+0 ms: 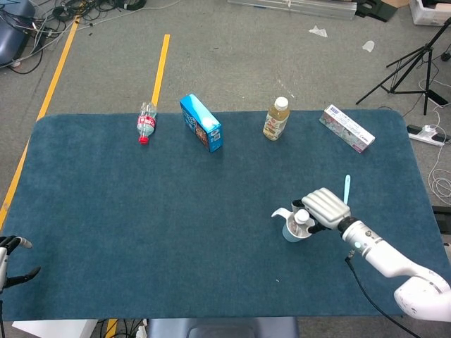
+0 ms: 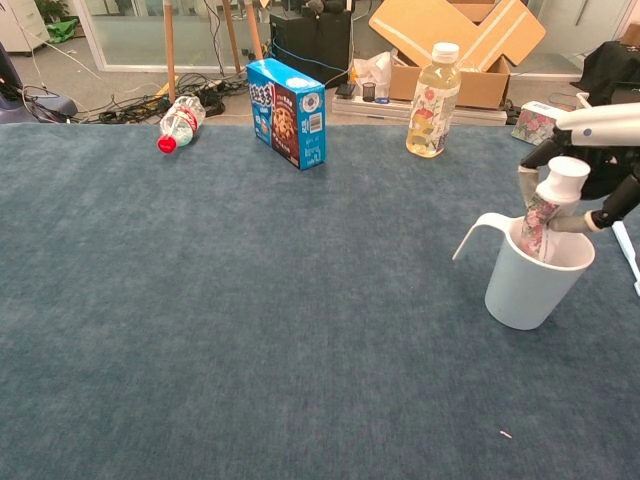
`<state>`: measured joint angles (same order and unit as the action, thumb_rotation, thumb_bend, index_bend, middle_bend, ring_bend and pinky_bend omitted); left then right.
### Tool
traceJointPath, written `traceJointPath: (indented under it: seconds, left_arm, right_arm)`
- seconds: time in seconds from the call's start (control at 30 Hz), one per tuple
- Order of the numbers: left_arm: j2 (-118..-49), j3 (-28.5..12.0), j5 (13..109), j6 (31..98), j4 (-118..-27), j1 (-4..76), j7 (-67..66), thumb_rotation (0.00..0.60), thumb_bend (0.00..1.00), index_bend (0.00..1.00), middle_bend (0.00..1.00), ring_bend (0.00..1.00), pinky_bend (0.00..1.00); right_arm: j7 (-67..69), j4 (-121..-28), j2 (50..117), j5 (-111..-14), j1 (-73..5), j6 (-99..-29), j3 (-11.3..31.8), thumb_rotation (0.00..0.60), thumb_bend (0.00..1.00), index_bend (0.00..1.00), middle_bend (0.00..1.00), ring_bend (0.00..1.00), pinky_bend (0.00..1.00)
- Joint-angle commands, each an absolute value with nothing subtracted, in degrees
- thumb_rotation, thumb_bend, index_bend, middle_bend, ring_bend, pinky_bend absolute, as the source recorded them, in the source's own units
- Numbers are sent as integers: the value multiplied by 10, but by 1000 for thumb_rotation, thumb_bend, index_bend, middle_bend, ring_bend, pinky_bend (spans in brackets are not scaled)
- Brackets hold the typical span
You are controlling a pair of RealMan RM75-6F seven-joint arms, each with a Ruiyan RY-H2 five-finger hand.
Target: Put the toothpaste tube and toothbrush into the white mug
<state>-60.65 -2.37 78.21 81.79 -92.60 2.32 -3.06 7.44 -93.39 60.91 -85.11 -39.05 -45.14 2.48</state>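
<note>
The white mug (image 2: 527, 281) (image 1: 289, 227) stands on the blue table near its right side, handle pointing left. A floral toothpaste tube (image 2: 545, 208) with a white cap (image 1: 301, 217) stands nearly upright inside it, cap up. My right hand (image 1: 326, 206) (image 2: 598, 158) is over the mug and still grips the tube near its cap. The pale blue toothbrush (image 1: 347, 189) (image 2: 626, 243) lies on the table just right of the mug. My left hand (image 1: 10, 259) hovers over the table's near left corner, holding nothing, fingers apart.
Along the far edge lie a small bottle with a red cap (image 1: 146, 122), a blue box (image 1: 201, 122), a yellow drink bottle (image 1: 276, 118) and a floral carton (image 1: 347, 127). A tiny white scrap (image 2: 505, 434) lies in front of the mug.
</note>
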Motion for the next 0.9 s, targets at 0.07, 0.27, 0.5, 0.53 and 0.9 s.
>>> traceJointPath:
  seconds: [0.07,0.27,0.5,0.53,0.9]
  left_arm:
    - [-606,-23,783,818,-926,23,-30,600,0,433,403,306,352]
    - [-606,-23,784,818,-927,23,-31,600,0,433,403,306,352]
    - [-606,-23,783,818,-927,23,-31,600,0,433,403,307,352]
    - [-606,-23,784,818,-927,23,-31,600,0,433,403,307,352]
    - [-606,-23,785,819,-926,23,-29,600,0,433,403,306,351]
  right_arm:
    - [64,-930,617,-841,-394,-445,26,600,321,728,1000,1000,1000]
    - [57,-925,626,-831,-398,-438,26,600,318,728,1000,1000,1000]
    - [64,-919,632,-832,-401,-435,24,600,294,707,1000,1000,1000]
    - [66,-918,633,-833,-402,-435,24,600,285,686,1000,1000,1000]
    - [86,-910,637,-844,-405,-435,19,600,193,508,1000,1000,1000]
